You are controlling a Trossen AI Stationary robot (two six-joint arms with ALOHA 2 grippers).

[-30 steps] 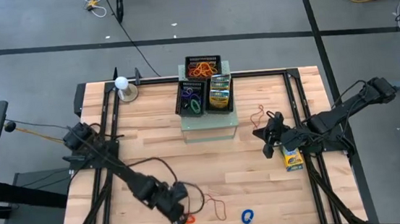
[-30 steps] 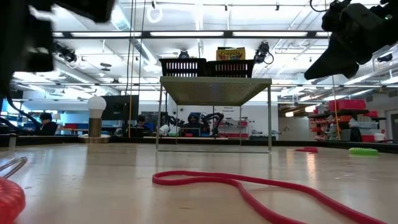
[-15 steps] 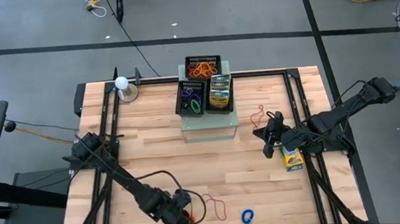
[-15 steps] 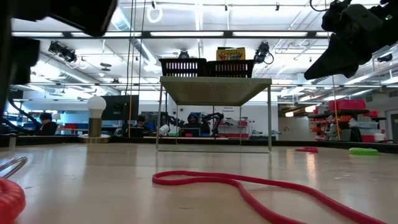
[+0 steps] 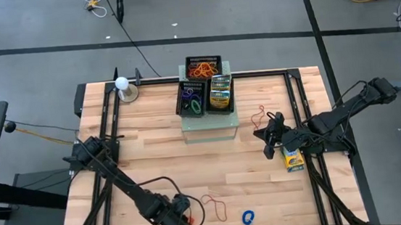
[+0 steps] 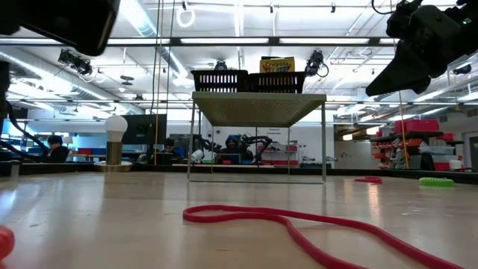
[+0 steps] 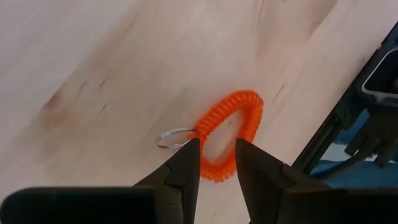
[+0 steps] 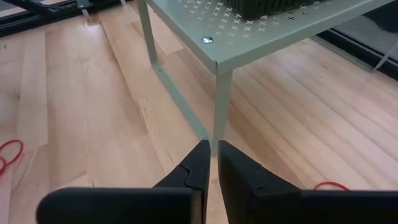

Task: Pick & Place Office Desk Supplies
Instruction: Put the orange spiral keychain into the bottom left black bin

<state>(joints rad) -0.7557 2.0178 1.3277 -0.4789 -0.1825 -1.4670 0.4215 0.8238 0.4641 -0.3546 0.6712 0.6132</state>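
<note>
An orange coil loop (image 7: 239, 121) with a small metal ring (image 7: 172, 137) lies flat on the wood near the table's near edge. My left gripper (image 5: 185, 223) hangs just over it, pointing steeply down and open. In the left wrist view its fingers (image 7: 189, 165) stand either side of the coil's near end (image 7: 216, 174). My right gripper (image 5: 259, 132) waits at the right, above the table and shut on nothing. A crayon box (image 5: 294, 158) lies beside it. Thin orange bands (image 5: 213, 202) and a blue loop (image 5: 247, 217) lie right of the coil. My left gripper comes at the orange coil from above, pointing steeply down, with the coil's near end (image 7: 216, 174) between its open fingers. One fingertip (image 7: 194, 144) stands where the metal ring joins the coil. I cannot tell whether either finger touches it.
A pale-green perforated stand (image 5: 208, 120) at the far middle carries black mesh trays (image 5: 204, 68) with bands, loops and a crayon box. A red band (image 5: 259, 113) lies near my right gripper. A small lamp (image 5: 122, 85) stands at the far left. Black rails run along the table's edges.
My left gripper has gone toward the table's near edge and down, coming over the orange coil. In the low view less of the coil shows at the lower left than before.
</note>
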